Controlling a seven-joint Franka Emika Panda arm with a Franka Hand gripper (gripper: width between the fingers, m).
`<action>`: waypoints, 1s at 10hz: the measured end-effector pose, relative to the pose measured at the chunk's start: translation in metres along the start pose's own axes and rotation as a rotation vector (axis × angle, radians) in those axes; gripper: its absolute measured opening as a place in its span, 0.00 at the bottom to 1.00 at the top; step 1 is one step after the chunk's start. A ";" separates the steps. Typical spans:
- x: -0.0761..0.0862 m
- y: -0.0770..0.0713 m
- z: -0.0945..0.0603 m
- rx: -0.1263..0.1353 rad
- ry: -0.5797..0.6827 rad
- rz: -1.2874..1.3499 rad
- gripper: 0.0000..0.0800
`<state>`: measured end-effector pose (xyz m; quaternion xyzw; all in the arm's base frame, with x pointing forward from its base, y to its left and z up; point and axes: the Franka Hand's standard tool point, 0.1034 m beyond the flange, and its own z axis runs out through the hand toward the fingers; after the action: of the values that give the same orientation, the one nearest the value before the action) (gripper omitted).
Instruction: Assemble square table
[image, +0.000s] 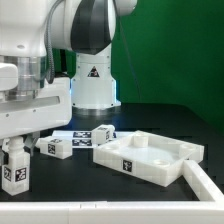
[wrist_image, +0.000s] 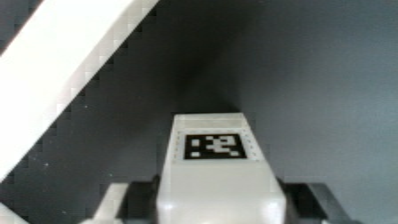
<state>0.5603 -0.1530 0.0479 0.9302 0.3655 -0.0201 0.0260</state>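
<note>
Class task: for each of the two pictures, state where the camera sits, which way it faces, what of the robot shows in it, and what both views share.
Exterior view: off the arm, low, facing across the table at the slab, loose legs and base; the arm and gripper show at the exterior view's left.
Wrist view: on the wrist, looking along the gripper onto the table; its fingers show.
Shared: the tagged leg in the gripper.

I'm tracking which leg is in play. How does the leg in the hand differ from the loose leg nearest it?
The held leg is clamped in the hand; the loose leg lies free, untouched. The held leg stands upright; the loose leg looks low, seemingly on its side. Both are white blocks bearing black-and-white tags.
</note>
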 end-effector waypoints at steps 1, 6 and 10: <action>0.000 0.000 0.001 0.001 -0.001 0.000 0.43; 0.026 -0.021 -0.054 -0.038 0.039 -0.025 0.81; 0.073 -0.067 -0.077 -0.063 0.086 0.000 0.81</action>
<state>0.5700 -0.0494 0.1179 0.9290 0.3665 0.0315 0.0397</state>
